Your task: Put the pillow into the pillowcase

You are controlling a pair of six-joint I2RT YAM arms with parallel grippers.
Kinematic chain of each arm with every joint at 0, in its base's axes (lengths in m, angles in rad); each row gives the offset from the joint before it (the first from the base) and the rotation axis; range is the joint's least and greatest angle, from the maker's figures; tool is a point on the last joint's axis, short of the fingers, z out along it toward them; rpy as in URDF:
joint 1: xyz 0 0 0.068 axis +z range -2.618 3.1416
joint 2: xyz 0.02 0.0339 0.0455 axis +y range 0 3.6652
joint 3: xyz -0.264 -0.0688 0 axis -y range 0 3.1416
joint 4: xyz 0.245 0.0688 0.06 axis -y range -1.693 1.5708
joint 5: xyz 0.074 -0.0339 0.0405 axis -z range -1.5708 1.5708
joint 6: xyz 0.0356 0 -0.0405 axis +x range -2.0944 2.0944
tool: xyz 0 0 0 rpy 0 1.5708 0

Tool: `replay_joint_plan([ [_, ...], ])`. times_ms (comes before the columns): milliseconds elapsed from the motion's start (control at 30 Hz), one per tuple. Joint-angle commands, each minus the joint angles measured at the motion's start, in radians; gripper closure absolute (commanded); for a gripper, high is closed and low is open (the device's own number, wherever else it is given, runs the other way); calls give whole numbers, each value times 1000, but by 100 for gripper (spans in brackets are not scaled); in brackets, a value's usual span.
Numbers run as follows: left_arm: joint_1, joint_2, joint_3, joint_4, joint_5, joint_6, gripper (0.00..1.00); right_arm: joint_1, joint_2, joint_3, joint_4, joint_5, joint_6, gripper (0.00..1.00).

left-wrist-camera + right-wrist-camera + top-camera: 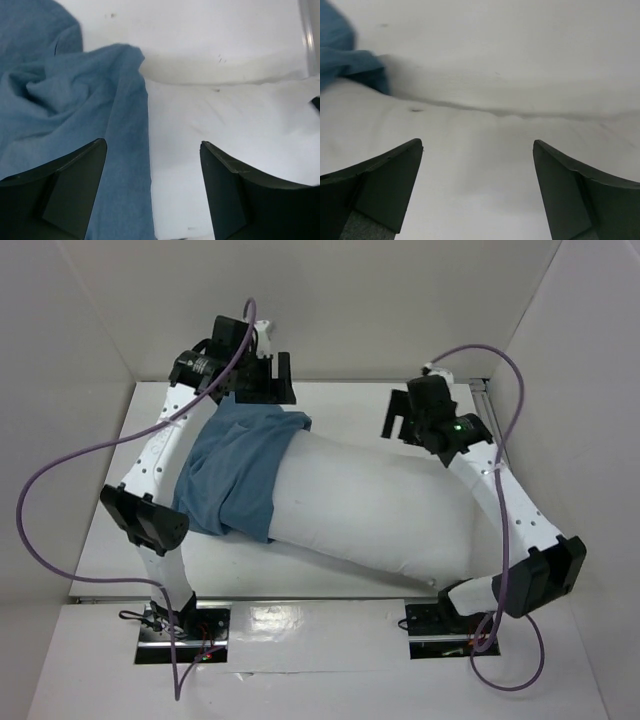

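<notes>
A large, plump white fabric pillow (370, 505) is pictured lying diagonally across the white bench (345, 405). Its far-left end is covered by a wrinkled, dusty-blue cloth pillowcase (235, 465). The rest of the pillow is left bare, down to the corner beside the right arm's base.

The 2 arms are posed alike, each bent at an elbow near the front of the bench with its forearm stretched toward the back wall. The left gripper (268, 378) is held at the far end of the pillowcase and turned inward. In the left wrist view, the left gripper (152, 144) is shown with its jaws spread wide and nothing caught between them. The blue hem of the pillowcase (75, 115) is seen draped over the pillow (225, 125) beneath.

The right gripper (397, 420) is held by the pillow's far edge and turned toward the left arm. In the right wrist view, the right gripper (477, 142) is likewise shown wide open and empty above the pillow (470, 165). A fold of the pillowcase (347, 65) is visible at the upper left.
</notes>
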Motion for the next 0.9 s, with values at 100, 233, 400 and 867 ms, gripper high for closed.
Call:
replay_joint_plan([
  [100, -148, -12, -182, -67, -264, 33, 11, -221, -172, -162, -269, -80, 141, 0],
  [233, -191, 22, -216, -99, -395, 8, 12, -330, -267, -280, -302, -130, 164, 0],
  [400, -192, 60, -234, -111, -524, -38, 29, -390, -327, -397, -314, -196, 155, 0],
  [867, -244, 157, 10, -105, -91, 24, 100, -322, -397, -606, 246, -693, 305, 100],
])
